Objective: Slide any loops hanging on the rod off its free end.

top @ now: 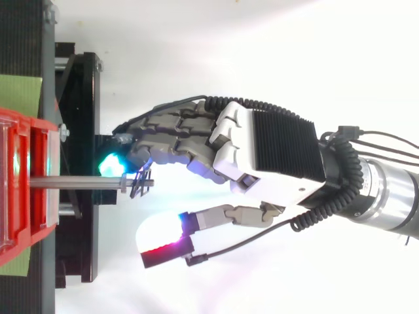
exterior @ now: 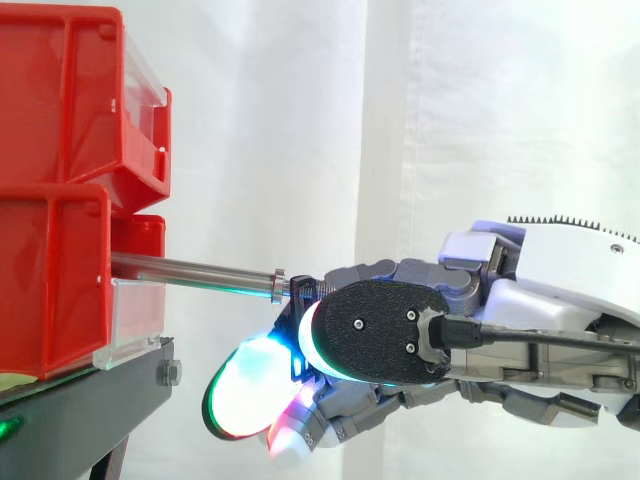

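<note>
Hand [top: 275, 150] beside dark loop [top: 140, 185] at rod [top: 78, 182] tip, near red bins [exterior: 50, 270].

Bins [exterior: 60, 100] showing red, stand [exterior: 90, 410] looking black, rod [exterior: 190, 270] shining silver. Hand [top: 281, 150] looking grey & white w/ black ribbed back, glowing cyan, green, white, red in spots. Curtain [exterior: 450, 100] looking white.

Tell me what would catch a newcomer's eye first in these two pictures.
The robot's hand, glowing white, green and red, comes in from the right to the free end of a metal rod. The rod sticks out level from stacked red bins on the left. What looks like a small dark loop sits right at its tip, beside the hand.
</note>
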### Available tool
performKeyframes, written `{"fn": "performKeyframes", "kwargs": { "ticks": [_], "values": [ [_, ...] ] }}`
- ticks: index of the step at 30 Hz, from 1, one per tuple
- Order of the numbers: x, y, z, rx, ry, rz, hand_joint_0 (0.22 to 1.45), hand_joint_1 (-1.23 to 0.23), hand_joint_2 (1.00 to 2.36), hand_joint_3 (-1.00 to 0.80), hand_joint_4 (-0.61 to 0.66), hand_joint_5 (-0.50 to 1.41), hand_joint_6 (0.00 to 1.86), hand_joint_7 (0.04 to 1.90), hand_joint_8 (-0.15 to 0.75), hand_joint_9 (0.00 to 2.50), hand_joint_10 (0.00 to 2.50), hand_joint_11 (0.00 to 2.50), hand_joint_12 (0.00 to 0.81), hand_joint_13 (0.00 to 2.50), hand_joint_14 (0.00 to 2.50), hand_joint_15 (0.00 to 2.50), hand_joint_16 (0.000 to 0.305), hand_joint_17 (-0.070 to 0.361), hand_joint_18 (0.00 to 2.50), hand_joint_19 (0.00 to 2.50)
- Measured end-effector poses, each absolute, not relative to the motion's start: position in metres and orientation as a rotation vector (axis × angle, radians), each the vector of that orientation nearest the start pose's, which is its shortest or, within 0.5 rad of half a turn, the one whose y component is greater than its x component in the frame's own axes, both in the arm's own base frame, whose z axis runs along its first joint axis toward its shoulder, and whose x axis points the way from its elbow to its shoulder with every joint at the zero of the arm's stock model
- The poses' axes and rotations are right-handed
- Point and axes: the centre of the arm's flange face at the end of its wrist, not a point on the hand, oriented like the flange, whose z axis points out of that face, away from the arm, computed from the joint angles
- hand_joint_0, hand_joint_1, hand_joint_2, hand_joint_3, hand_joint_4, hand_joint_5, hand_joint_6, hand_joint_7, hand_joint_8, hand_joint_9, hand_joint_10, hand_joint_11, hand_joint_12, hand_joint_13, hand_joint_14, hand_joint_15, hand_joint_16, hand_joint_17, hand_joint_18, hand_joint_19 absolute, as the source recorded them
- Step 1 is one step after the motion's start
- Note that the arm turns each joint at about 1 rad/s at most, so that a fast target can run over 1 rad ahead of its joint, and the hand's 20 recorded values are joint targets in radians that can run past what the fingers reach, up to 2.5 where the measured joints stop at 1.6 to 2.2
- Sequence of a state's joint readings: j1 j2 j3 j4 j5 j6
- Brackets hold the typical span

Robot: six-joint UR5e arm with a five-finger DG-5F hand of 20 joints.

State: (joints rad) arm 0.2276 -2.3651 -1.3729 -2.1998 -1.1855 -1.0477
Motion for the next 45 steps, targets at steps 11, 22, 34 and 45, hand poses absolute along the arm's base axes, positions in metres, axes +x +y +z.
{"fn": "performKeyframes", "kwargs": {
  "ticks": [11, 22, 34, 45],
  "values": [
    [0.757, -0.009, 0.187, 0.528, 1.256, 0.37, 0.57, -0.48, 1.01, -0.39, 0.21, -0.13, 0.62, 1.02, 0.292, 0.69, 0.02, 0.56, 0.384, 0.53, 0.01, 0.26, 0.053, 0.12, 0.54, 0.29],
    [0.756, -0.013, 0.187, 0.531, 1.269, 0.373, 0.57, -0.54, 1.01, -0.39, 0.22, -0.13, 0.62, 1.02, 0.293, 0.69, 0.02, 0.56, 0.384, 0.54, 0.01, 0.25, 0.053, 0.12, 0.55, 0.29],
    [0.761, -0.012, 0.196, 0.519, 1.224, 0.398, 0.6, -0.6, 1.01, -0.28, 0.2, -0.13, 0.63, 1.01, 0.289, 0.7, 0.02, 0.56, 0.378, 0.54, 0.01, 0.25, 0.052, 0.117, 0.56, 0.29],
    [0.769, -0.013, 0.21, 0.487, 1.227, 0.422, 0.62, -0.69, 1.02, -0.22, 0.22, -0.2, 0.83, 0.74, 0.285, 0.68, 0.02, 0.59, 0.377, 0.56, 0.01, 0.25, 0.051, 0.116, 0.57, 0.28]
  ]
}}
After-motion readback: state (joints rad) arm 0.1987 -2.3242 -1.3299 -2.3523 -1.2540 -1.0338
